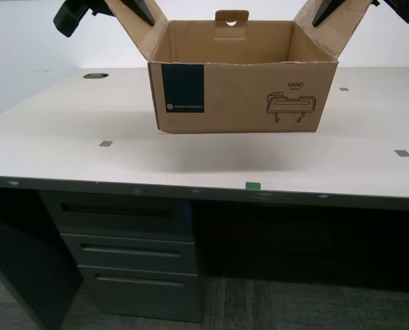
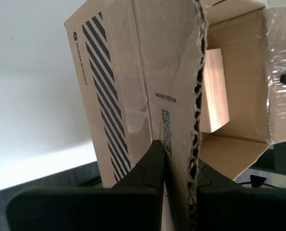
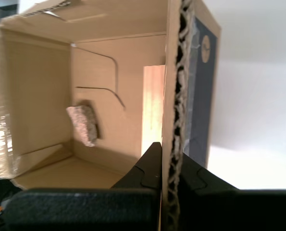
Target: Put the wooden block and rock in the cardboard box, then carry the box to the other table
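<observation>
The cardboard box hangs just above the beige table, its shadow under it, teal label and "HAND" drawing facing the camera. My first gripper is shut on the side flap next to the teal label, at the exterior view's left. My second gripper is shut on the opposite flap, at the exterior view's right. Inside the box, the wooden block lies against one wall and the rock rests on the floor. The other table is out of view.
Dark drawers sit under the beige table at the exterior view's left. A green tape mark is on the front edge, grey marks dot the top, and a cable hole is at the back.
</observation>
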